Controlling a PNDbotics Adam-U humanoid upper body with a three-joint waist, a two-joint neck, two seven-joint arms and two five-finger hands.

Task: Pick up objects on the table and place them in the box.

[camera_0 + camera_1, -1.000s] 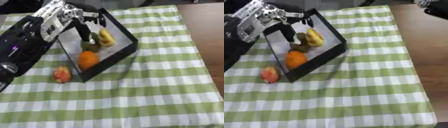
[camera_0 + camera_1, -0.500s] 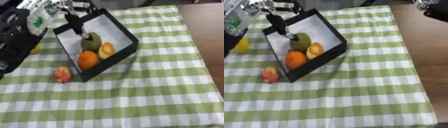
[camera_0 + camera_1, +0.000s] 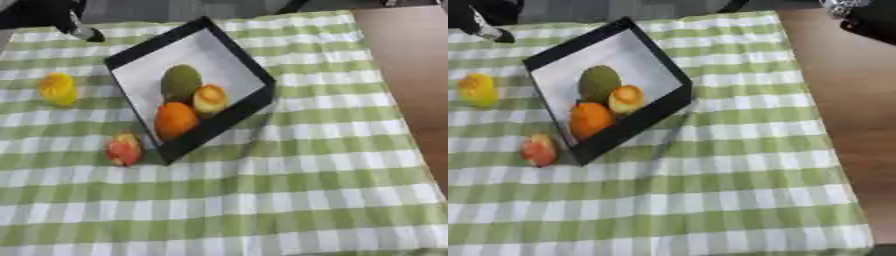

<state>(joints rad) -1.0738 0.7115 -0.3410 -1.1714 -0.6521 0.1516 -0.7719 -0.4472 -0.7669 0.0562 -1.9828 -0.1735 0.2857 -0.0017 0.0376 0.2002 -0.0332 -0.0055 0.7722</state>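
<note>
The left hand has drawn back from over the box to the far left corner of the view, and now shows only as a dark shape with one slim finger pointing down toward the cloth; whether its fingers are spread or curled I cannot tell. The arm has also moved out of the way, so a yellow fruit now shows on the left.

The black box with a pale floor sits askew on the green-and-white checked cloth covering the table. Inside it lie three things: a green fruit toward the far side, an orange-and-yellow fruit just beside it, and an orange nearer the front corner, touching or nearly touching the others. Outside the box, a red-and-yellow fruit lies on the cloth just beside the box's near left wall. The yellow fruit lies well apart to the left.

A dark part of the right arm shows at the top right corner over bare brown table; its hand cannot be made out.
</note>
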